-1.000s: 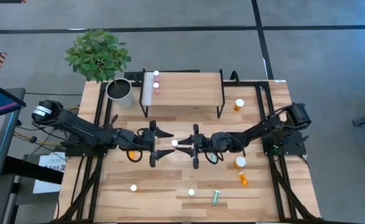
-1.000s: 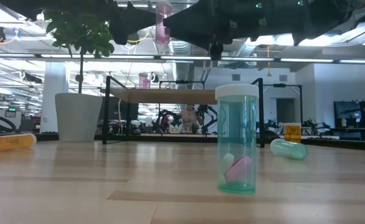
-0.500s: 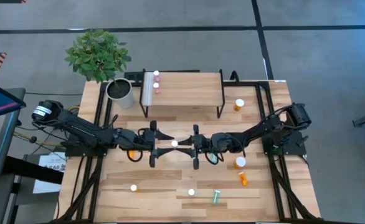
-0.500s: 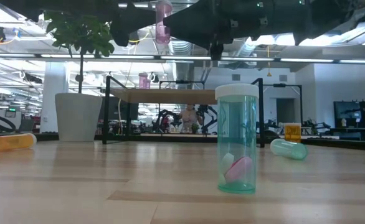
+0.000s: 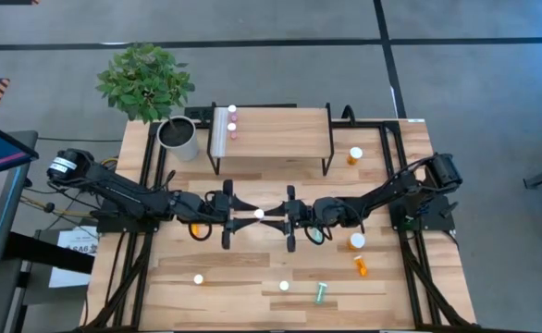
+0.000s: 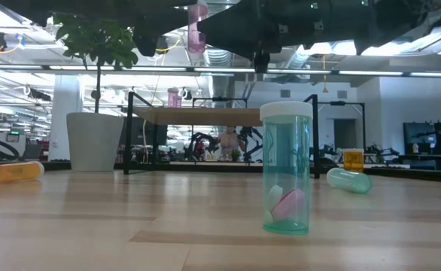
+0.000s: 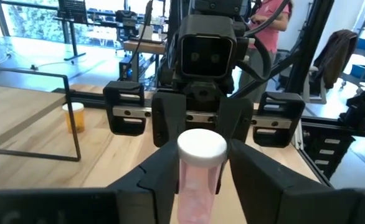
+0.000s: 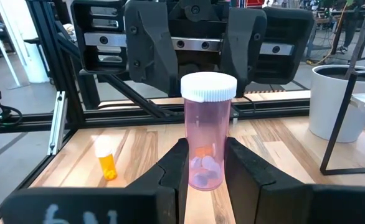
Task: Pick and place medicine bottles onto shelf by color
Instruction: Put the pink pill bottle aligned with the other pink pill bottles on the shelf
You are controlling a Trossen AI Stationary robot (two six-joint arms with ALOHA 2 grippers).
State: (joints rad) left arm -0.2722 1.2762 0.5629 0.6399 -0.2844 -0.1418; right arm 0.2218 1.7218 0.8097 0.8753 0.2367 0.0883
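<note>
A pink medicine bottle [image 5: 259,214] with a white cap stands upright in the air over the middle of the table. My left gripper [image 5: 246,215] and my right gripper [image 5: 277,216] point level at each other, and both are shut on this bottle. In the low view it shows high up as the pink bottle [image 6: 198,22]. The shelf [image 5: 280,129] stands at the far edge on black legs. Two pink bottles [image 5: 232,121] stand on its left end. My left gripper has the pink bottle's body just under the cap [image 7: 189,171] between its two fingers [image 7: 164,177], which come level from the table's left. The bottle stands upright, clear of the table. My right gripper pinches the bottle's lower body [image 8: 202,177] between its two fingers [image 8: 176,168]. They come level from the table's right. The bottle stands upright and lifted clear, its cap [image 8: 208,86] well above the fingers.
A plant pot [image 5: 178,137] stands left of the shelf. Orange bottles [image 5: 355,155] [image 5: 356,242] [image 5: 361,266] lie right of centre, and another orange bottle [image 5: 197,228] is under the left arm. Teal bottles [image 5: 320,293] [image 6: 286,169] and a white-capped bottle [image 5: 198,278] are near the front edge.
My left gripper's fingers have drawn in on the pink bottle from either side. Both arms and the bottle have kept still.
</note>
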